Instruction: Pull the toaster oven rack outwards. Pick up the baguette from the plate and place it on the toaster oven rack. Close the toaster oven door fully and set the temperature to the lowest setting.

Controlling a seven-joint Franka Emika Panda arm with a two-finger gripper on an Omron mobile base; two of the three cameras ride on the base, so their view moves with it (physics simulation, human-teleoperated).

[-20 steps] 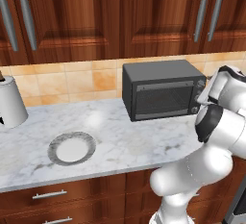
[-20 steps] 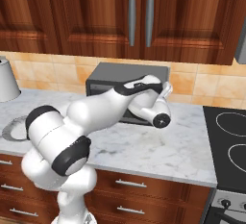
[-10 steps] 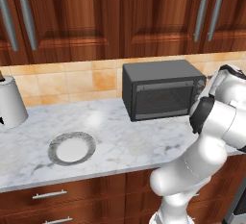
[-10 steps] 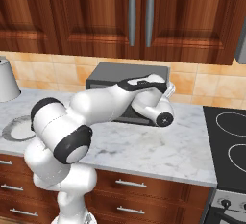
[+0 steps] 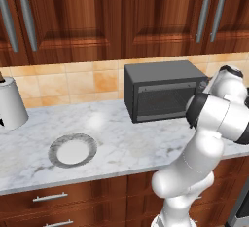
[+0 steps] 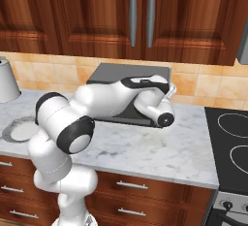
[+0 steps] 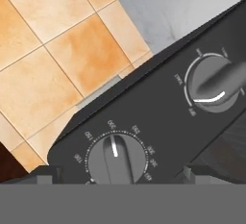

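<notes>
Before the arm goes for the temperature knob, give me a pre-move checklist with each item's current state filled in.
1. toaster oven door fully closed: ok, it looks flush with the front.
2. baguette off the plate: ok, the plate is bare.
3. Baguette on the rack inside: cannot tell, the window is too dark.
4. gripper open for the knob: ok, fingertips stand wide apart.
5. Gripper lined up with a knob: ok, one sits between the fingertips.
6. That knob is the temperature one: ok, it is marked with temperature numbers.

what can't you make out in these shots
- Baguette: not seen on the plate; whether it is in the closed oven cannot be told through the dark door.
- Oven front: right base view, hidden by the arm.
</notes>
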